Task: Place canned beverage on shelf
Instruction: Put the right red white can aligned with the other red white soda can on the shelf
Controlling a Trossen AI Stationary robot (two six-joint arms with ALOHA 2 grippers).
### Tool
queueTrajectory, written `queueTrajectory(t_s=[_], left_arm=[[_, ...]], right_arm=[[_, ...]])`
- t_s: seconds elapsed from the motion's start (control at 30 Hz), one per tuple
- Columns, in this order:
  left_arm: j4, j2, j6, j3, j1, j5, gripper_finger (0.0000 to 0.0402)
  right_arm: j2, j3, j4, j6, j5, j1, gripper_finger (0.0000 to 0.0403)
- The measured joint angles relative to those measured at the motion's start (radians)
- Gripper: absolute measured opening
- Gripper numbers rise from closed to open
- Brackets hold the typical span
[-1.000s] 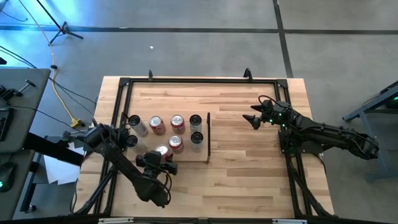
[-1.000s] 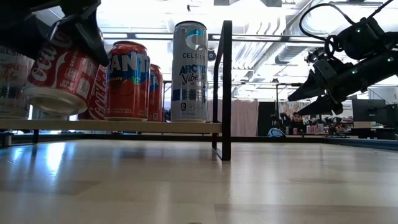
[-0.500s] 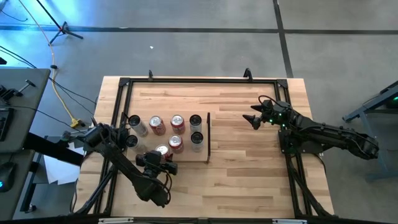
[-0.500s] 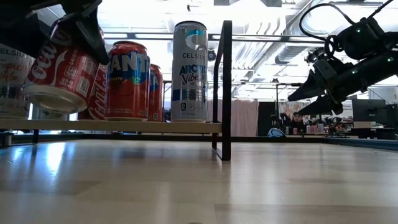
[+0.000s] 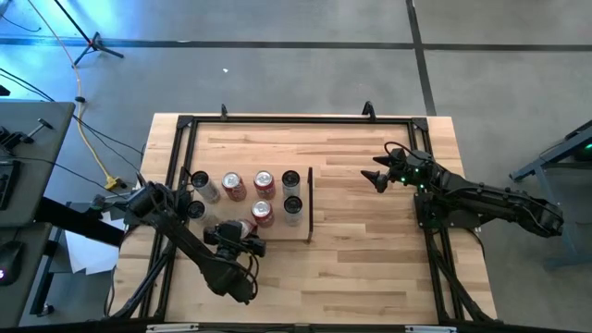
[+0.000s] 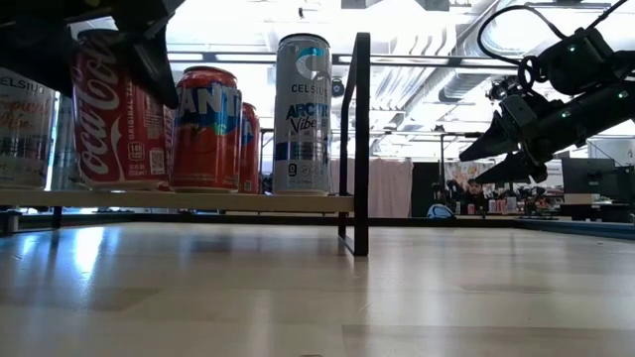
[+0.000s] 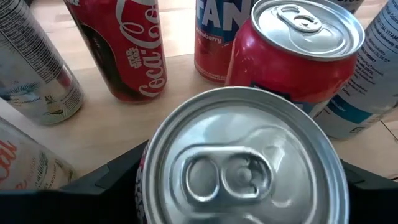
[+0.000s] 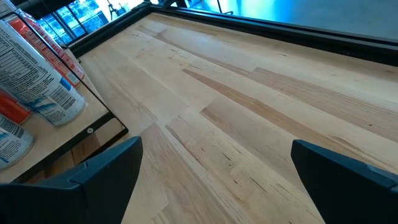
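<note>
Left wrist view: the left pincer (image 7: 242,214) is seen with its dark fingers (image 7: 102,177) set on either side of a red Coca-Cola can with a silver pull-tab top (image 7: 242,165), clamped around it. In the low view that can (image 6: 119,109) is shown upright with its base on the shelf, a flat pale-wood panel with a thin dark upright strip at one short edge (image 6: 248,201), at the panel's near edge. Around it other cans are stood on the same panel: a red Fanta can (image 6: 204,129) just beside it, a second Coca-Cola can (image 7: 121,46) behind, and a tall white Celsius can (image 6: 302,114) near the dark strip. In the high view the left pincer (image 5: 239,236) is placed over the near edge of the shelf (image 5: 277,231). The right pincer (image 5: 376,173) is held well apart above the pale wooden counter (image 5: 370,250), its fingers spread wide and empty.
</note>
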Motion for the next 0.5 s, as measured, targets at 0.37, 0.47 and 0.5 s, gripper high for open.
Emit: queueTrajectory(t_s=[0.37,0.47,0.5], left_arm=[[-0.001,0.000,-0.025,0.000,-0.008,0.018,0.0306],[-0.001,0.000,-0.028,0.000,0.000,0.021,0.0306],[-0.001,0.000,-0.028,0.000,0.003,0.024,0.0306]], right_arm=[[0.000,0.000,0.000,0.000,0.000,0.000,0.0399],[0.000,0.000,0.000,0.000,0.000,0.000,0.0399],[0.000,0.000,0.000,0.000,0.000,0.000,0.0399]])
